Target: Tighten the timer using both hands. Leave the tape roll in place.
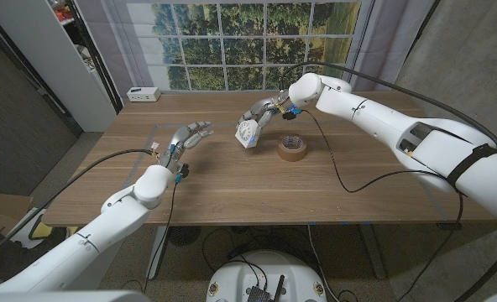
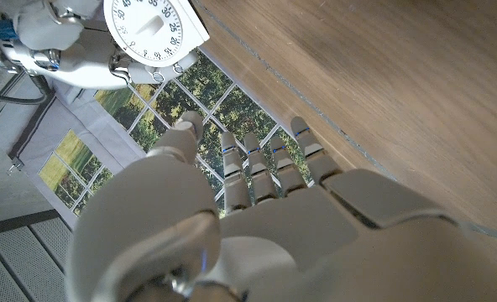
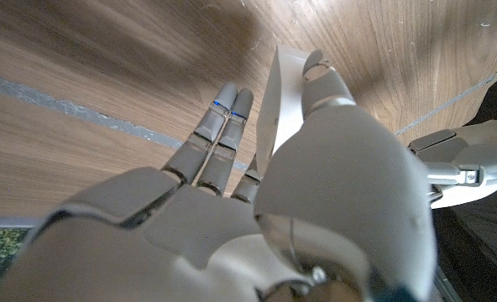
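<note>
Timer: white, round dial with black numerals, near the middle of the wooden table, tilted up off the surface. The left wrist view shows its face with the dial figures readable. The right wrist view shows it edge-on as a thin white slab between thumb and fingers.

Right hand: at about 1 o'clock from the timer, reaching in from the right side of the table. Its fingers and thumb are clamped on the timer, fingers lying together along one side and the thumb on the other. It also shows in the left wrist view, gripping the timer's edge.

Left hand: at 9 o'clock from the timer, near it but apart. It holds nothing; its fingers are stretched out and slightly spread, pointing toward the timer (palm side cannot be told). It shows at the edge of the right wrist view too.

Tape roll: brown, lying flat on the table at about 4 o'clock from the timer, just beside it, touched by neither hand.

Small white box: at the table's far left corner, well apart from everything else.

Window: behind the table, trees outside.
</note>
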{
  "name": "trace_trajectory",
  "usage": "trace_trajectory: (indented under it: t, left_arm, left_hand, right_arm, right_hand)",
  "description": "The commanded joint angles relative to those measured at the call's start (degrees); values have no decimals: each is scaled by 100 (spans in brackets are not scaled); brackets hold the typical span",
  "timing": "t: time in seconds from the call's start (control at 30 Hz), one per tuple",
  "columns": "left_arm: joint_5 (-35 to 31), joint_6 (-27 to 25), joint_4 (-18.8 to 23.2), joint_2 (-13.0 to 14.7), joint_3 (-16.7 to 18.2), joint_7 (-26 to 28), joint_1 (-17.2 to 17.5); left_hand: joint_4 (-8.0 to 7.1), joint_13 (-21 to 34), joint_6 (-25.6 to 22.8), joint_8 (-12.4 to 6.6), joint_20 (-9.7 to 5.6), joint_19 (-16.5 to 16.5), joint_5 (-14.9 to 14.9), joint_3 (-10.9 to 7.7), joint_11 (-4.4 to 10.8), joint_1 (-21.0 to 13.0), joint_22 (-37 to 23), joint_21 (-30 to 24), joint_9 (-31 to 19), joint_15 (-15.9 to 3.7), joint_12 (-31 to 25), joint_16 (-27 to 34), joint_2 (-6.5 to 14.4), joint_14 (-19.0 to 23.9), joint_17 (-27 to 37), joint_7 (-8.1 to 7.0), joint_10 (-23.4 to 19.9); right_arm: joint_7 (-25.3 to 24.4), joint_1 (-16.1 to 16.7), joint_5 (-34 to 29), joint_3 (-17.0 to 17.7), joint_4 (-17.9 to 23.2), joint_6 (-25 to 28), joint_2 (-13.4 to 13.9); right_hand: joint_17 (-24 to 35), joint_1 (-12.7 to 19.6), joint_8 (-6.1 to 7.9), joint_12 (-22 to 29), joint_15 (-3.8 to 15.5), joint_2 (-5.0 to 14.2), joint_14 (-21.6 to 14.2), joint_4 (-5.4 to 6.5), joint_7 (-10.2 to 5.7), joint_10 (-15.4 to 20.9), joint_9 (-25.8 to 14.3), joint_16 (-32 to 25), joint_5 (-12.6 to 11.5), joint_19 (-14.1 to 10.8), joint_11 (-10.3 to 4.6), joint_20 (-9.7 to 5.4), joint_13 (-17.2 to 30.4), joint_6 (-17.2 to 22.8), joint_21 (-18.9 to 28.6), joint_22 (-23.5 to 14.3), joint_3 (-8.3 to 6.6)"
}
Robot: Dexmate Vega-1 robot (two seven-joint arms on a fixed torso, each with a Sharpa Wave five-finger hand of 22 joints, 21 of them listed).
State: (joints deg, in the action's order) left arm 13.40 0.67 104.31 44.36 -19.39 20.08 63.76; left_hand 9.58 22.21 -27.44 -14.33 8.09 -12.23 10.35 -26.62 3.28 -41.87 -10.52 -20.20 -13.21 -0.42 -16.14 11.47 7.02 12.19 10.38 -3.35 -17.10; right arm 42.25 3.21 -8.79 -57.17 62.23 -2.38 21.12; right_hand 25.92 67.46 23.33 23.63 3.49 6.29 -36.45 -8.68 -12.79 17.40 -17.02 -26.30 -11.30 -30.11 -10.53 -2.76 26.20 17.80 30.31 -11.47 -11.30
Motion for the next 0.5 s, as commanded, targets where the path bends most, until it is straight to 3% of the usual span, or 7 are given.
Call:
trace_trajectory:
  t: [0.03, 0.5]
  left_arm:
    - [-388, -370, 465, 207, 29, 91, 64]
    - [-871, -1029, 1037, 367, -18, 198, 57]
  left_hand:
    - [39, 8, -193, -91, -13, -44, -37, 18, 35, -57, -29, 19, -49, -31, -38, 38, -111, 79, 9, 4, -59]
    - [66, 14, -654, -294, -2, -46, -23, 52, 84, -359, -31, 68, -160, -45, -44, 31, -165, 99, 15, 42, -102]
  right_arm:
    - [-144, 120, 355, 190, 327, 387, 162]
    - [-391, 459, 518, 342, 1381, 1226, 581]
  right_hand:
    - [29, 60, 46, 402, 958, 222, -90, 39, 26, 597, -33, -22, -46, -46, 228, -132, 235, 753, 50, -13, -78]
    - [54, 46, 42, 444, 967, 221, -198, 44, 35, 646, -66, -41, -66, -78, 337, -130, 286, 769, 102, -13, -82]
